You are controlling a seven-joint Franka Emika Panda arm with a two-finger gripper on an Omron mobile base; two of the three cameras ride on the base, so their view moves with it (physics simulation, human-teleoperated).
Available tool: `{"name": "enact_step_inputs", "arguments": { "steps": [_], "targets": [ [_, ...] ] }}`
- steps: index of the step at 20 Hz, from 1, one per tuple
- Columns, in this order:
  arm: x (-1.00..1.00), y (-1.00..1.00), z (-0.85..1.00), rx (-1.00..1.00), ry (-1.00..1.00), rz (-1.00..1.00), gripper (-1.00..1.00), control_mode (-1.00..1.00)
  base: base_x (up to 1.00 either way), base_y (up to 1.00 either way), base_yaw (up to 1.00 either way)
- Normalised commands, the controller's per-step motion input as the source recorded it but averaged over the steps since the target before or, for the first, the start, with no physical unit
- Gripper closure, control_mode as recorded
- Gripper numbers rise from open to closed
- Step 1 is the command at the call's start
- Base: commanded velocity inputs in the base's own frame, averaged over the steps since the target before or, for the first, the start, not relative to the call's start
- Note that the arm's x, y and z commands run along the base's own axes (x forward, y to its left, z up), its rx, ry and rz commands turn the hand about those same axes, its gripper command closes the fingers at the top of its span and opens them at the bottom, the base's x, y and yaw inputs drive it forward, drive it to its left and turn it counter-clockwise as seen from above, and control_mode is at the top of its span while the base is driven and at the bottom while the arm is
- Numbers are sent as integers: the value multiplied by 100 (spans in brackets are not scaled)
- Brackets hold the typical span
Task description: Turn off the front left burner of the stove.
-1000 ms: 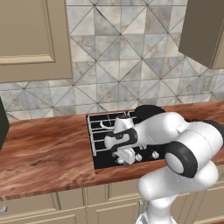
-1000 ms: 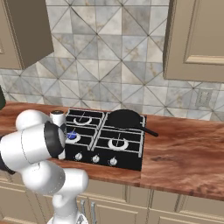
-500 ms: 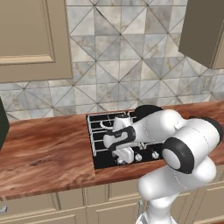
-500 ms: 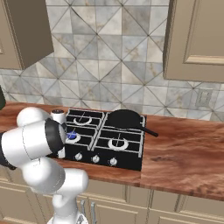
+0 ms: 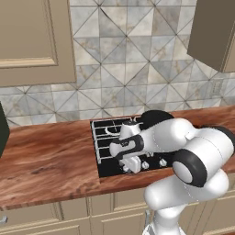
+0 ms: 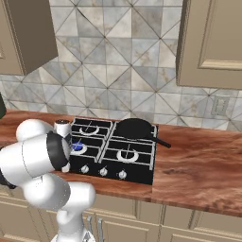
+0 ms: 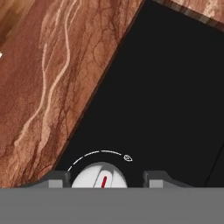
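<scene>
Where the gripper [image 7: 103, 178] straddles a knob [image 7: 99, 176] — red line, no lettering.

bare counter [image 5: 50, 160] left of stove [image 6: 142, 168], frying pan [image 6: 134, 128] back right

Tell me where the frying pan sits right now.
The frying pan sits on the stove's back right burner, handle pointing right over the wooden counter, behind the bare front right burner.

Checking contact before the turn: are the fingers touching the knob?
Apart: hand view shows fingers either side of the knob, with black stove visible between.
</scene>
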Motion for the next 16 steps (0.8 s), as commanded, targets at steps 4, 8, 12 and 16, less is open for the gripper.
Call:
{"name": "enact_step_inputs", "arguments": {
  "steps": [4,8,12,16],
  "targets": [
    [-5,-2,-3,0,10,-38,100,-100,0,0,0],
    [-5,-1,0,0,18,-42,100,-100,0,0,0],
    [-13,0,0,0,15,-48,100,-100,0,0,0],
    [-6,0,-3,0,17,-71,100,-100,0,0,0]
  ]
}}
